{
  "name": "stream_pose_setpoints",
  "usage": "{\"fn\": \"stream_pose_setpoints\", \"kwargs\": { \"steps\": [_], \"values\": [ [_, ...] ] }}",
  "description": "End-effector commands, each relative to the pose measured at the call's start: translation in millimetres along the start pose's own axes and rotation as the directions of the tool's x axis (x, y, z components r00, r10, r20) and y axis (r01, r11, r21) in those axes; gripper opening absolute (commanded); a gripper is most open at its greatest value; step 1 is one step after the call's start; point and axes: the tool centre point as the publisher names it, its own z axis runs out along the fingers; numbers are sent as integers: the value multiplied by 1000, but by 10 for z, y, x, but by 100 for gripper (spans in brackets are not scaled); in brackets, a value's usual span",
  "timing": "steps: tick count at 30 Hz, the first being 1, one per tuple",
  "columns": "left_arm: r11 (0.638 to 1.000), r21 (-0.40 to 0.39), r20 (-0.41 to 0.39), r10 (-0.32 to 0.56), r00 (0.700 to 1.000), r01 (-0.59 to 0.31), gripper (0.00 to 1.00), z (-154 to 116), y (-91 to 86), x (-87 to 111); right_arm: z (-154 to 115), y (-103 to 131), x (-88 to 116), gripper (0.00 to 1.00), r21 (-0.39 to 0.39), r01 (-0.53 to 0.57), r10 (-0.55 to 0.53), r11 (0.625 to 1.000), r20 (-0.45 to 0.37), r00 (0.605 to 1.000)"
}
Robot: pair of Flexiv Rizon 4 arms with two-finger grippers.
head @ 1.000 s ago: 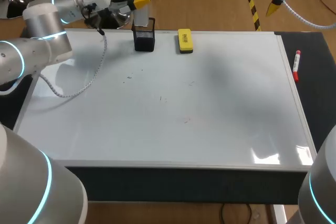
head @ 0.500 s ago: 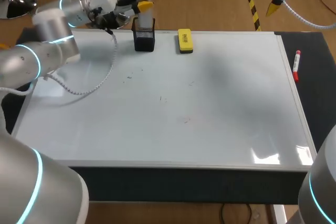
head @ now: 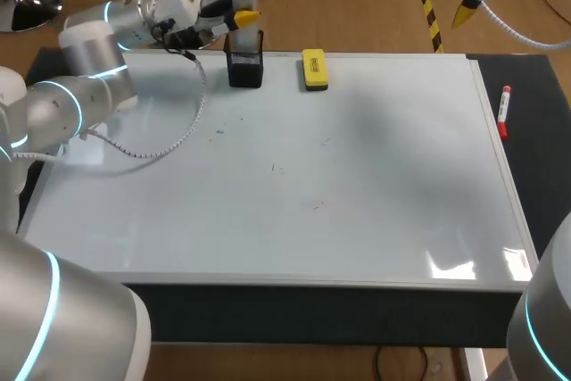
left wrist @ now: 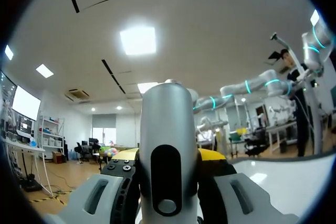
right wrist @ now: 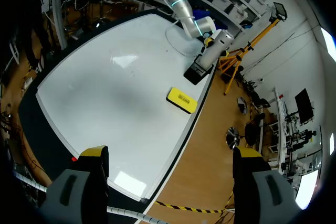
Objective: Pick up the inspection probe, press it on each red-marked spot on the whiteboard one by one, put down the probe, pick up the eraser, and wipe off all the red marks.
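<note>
The whiteboard (head: 294,220) covered nearly the whole table (head: 535,185), leaving a dark strip bare along the right edge. The left arm (head: 80,86) came in over the board's far left corner, with its white cable (head: 169,136) sagging over the surface there. Loose items stood at the margins. A black mesh holder (head: 244,69) sat on the far edge, with the yellow eraser (head: 314,70) near it to the right. A red marker (head: 504,111) lay on the dark strip, off the board. The left gripper (head: 236,17) was clenched on the probe (left wrist: 167,129), which it held upright in the holder. The probe's lower end sat inside the holder. The right gripper (right wrist: 170,156) hung high beyond the far right corner, released, fingers spread wide. A few faint small marks (head: 317,205) lay near mid-board, well apart from both grippers, their colour indistinct.
</note>
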Motion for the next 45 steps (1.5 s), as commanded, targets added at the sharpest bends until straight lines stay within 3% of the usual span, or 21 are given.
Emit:
{"fn": "stream_pose_setpoints", "kwargs": {
  "steps": [1, 11, 35, 39, 41, 42, 44, 45],
  "values": [
    [1000, 4, -94, -4, 996, 4, 0, -54, 48, -73, -8, -3, -6, 100, 3, 1, -1, 1000, -5, 1000],
    [1000, -10, -85, -25, 996, 24, 0, -137, 190, -57, -8, -3, -6, 100, 3, 1, -1, 1000, -5, 1000],
    [998, -18, -82, -53, 995, 52, 0, -191, 333, -47, -8, -3, -6, 100, 3, 1, -1, 1000, -5, 1000],
    [998, -22, -83, -53, 995, 52, 34, -183, 332, -38, -8, -3, -6, 100, 3, 1, -1, 1000, -5, 1000],
    [998, -23, -82, -52, 995, 51, 60, -178, 322, -27, -8, -3, -6, 100, 3, 1, -1, 1000, -5, 1000],
    [998, -25, -82, -53, 995, 51, 79, -177, 320, -25, -8, -3, -6, 100, 3, 1, -1, 1000, -5, 1000],
    [998, -27, -83, -54, 995, 52, 100, -174, 318, -18, -8, -3, -6, 100, 3, 1, -1, 1000, -5, 1000],
    [998, -29, -83, -54, 995, 52, 100, -172, 319, -14, -8, -3, -6, 100, 3, 1, -1, 1000, -5, 1000]
  ]
}}
